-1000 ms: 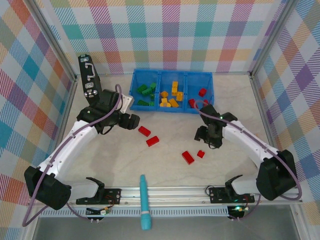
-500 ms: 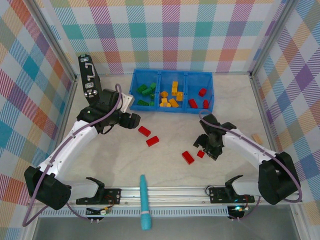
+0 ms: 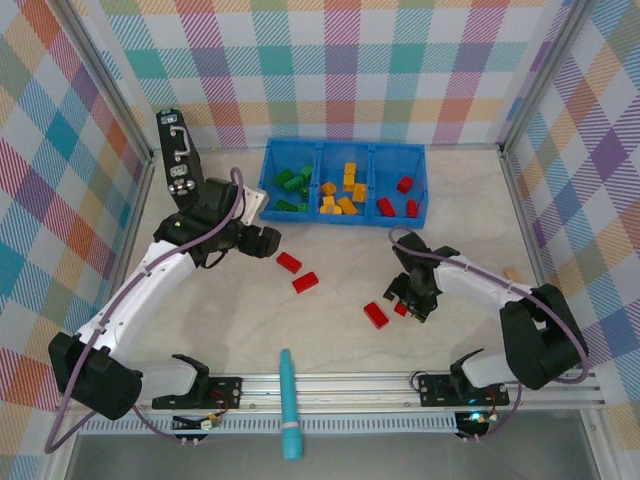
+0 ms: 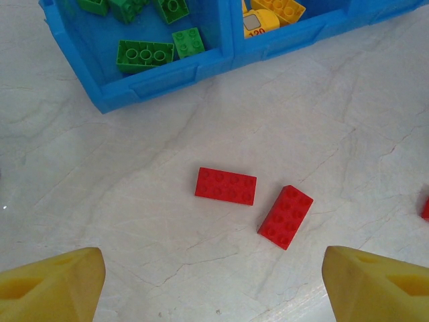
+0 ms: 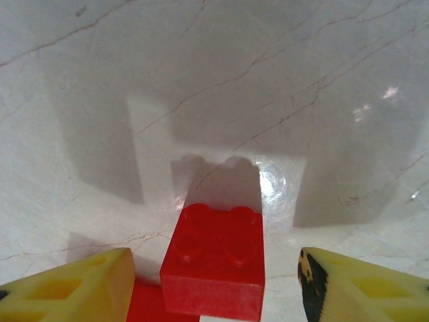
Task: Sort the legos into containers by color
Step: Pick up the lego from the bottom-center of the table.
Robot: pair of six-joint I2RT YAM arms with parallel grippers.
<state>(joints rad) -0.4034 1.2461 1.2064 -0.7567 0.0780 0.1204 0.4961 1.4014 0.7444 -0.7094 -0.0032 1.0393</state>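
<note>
The left pincer (image 3: 268,240) hangs over the bench (image 3: 220,320), jaws wide apart and gripping nothing; just ahead of its fingertips a red brick (image 4: 226,186) lies flat, and a second red brick (image 4: 285,217) lies slanted just right of it, the two close but not touching; beyond them stands the tray (image 4: 161,80), with green bricks (image 3: 290,180) in its left compartment, yellow bricks (image 3: 345,185) in the middle one and red tray bricks (image 3: 385,207) in the right one; further right a long red brick (image 3: 376,315) lies on the bench just left of the right pincer (image 5: 214,282); that pincer is down at the bench, about half open, straddling a small red brick (image 5: 214,268), with a gap showing on each side between brick and fingers (image 5: 74,288), so nothing is gripped.
</note>
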